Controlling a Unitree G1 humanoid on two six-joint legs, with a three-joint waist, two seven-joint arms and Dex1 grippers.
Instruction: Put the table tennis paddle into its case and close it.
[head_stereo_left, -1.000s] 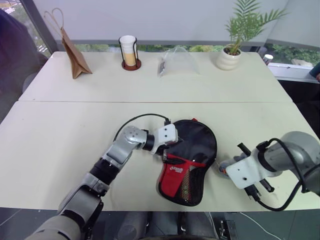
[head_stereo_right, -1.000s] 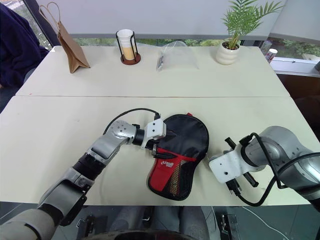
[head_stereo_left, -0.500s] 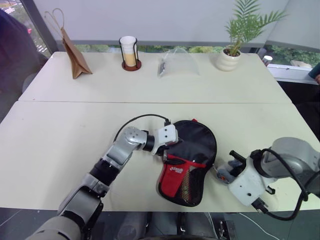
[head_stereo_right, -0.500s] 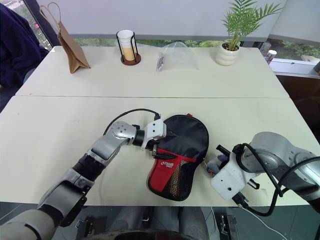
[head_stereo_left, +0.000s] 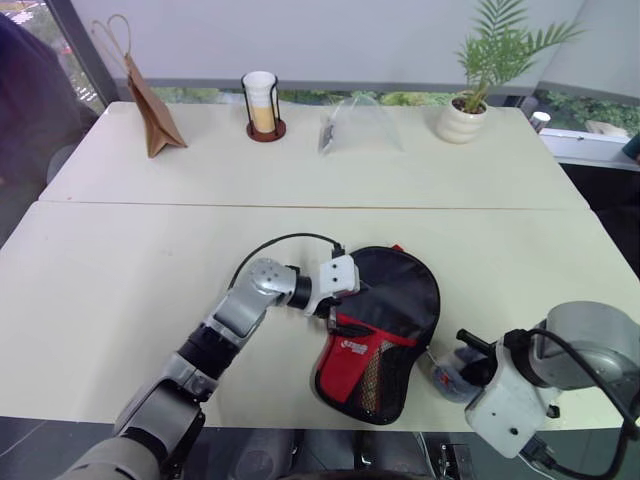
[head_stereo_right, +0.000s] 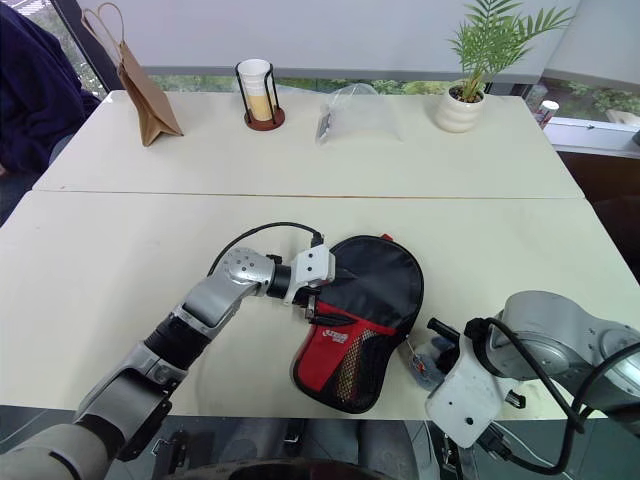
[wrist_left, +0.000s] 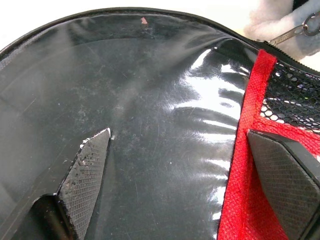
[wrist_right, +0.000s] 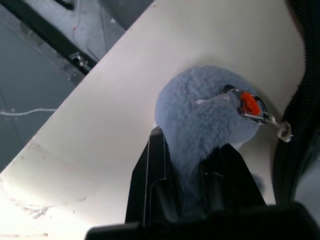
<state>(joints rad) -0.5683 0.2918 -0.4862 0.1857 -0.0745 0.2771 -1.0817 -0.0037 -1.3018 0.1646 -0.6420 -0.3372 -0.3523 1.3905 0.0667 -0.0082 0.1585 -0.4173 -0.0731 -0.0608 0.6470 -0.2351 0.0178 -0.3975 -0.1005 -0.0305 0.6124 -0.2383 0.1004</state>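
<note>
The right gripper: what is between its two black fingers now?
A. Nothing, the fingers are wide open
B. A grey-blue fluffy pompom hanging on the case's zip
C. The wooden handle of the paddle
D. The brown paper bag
B: in the right wrist view the right gripper is shut on the fluffy pompom, which a small metal clasp joins to the zip of the case.

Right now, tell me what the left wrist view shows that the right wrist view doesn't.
Left wrist view alone: the open left tool, its fingers spread over the case, one on the glossy black panel, one by the red panel and mesh pocket. Right wrist view alone: the right tool shut on the grey fluffy pom-pom, its metal clasp with an orange tag, and the table edge. Both share the pom-pom and the case's zipper edge.
</note>
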